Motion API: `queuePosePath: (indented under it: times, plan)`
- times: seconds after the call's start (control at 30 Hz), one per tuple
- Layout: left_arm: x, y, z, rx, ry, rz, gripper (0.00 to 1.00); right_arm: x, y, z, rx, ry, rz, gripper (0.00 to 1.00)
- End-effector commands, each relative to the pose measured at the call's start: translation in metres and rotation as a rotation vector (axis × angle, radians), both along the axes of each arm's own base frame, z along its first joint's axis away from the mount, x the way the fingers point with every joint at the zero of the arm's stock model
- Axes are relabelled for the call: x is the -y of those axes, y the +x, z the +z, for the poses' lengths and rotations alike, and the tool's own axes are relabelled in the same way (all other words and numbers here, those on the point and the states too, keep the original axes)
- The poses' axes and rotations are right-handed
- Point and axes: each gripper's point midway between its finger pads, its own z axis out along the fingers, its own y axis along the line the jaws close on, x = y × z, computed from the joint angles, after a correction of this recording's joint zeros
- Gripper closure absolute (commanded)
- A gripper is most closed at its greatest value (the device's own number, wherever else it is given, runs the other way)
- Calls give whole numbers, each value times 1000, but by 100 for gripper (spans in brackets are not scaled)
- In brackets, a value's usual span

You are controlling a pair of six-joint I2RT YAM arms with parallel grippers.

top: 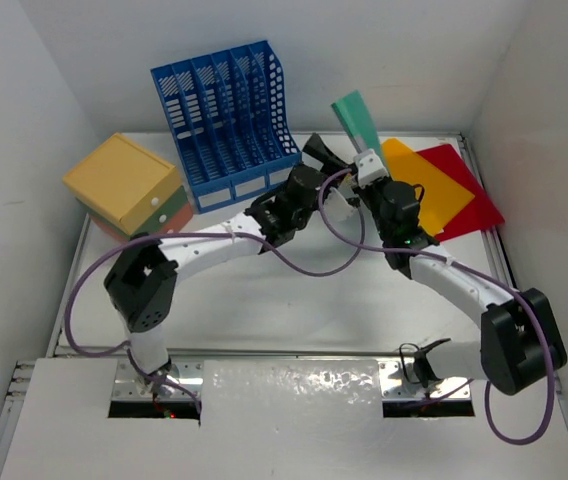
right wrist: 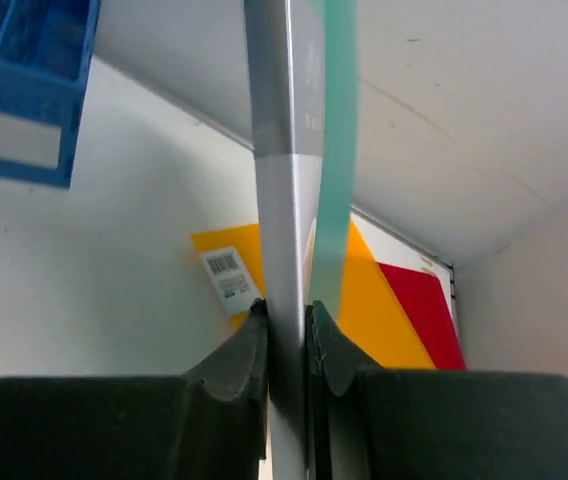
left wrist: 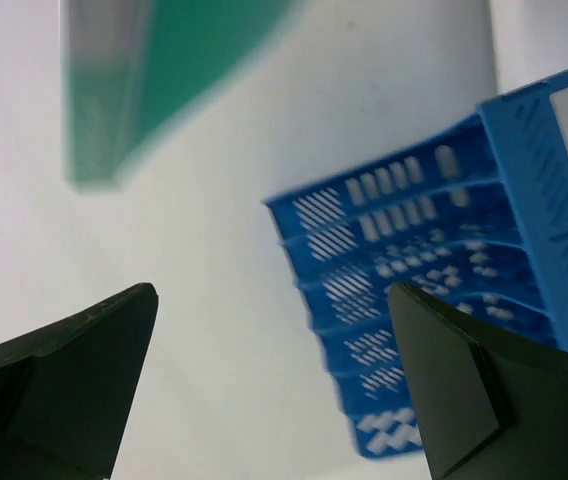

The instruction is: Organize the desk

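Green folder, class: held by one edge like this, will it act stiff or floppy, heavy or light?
Probably fairly stiff: the folder stands upright above the right end effector without drooping. Likely light, being thin sheet pinched at one edge. Its covers seem to part above the grip, so they might snag on the rack.

The white bench [top: 294, 300] carries four things, all along its far edge. A drawer box [top: 126, 188] with a yellow top and green and orange layers beneath sits in the far left corner. Just beside it, toward the middle of the far edge, a blue slotted file rack [top: 229, 120] stands upright. In the far right corner an orange folder [top: 442, 190] lies flat, overlapping a red folder [top: 474, 205] that reaches the right edge. A barcode label [right wrist: 226, 275] sits on the orange folder's corner.
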Motion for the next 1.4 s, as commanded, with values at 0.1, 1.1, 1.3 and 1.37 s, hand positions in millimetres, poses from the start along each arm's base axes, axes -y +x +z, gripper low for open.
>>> queuePosePath:
  times: [0.1,1.1,1.3,1.37]
  plan:
    - [-62,-45,81,-223,-488,216,0,18,7,25,23,132,-64,100]
    - [-136,-34,40,-265,-632,488,0,-31,15,106,99,348,116,100]
    - [-192,-52,89,-401,-1062,445,0,-38,16,191,212,384,171,100]
    - [-200,-62,97,-448,-1127,422,0,-39,16,209,240,406,178,100]
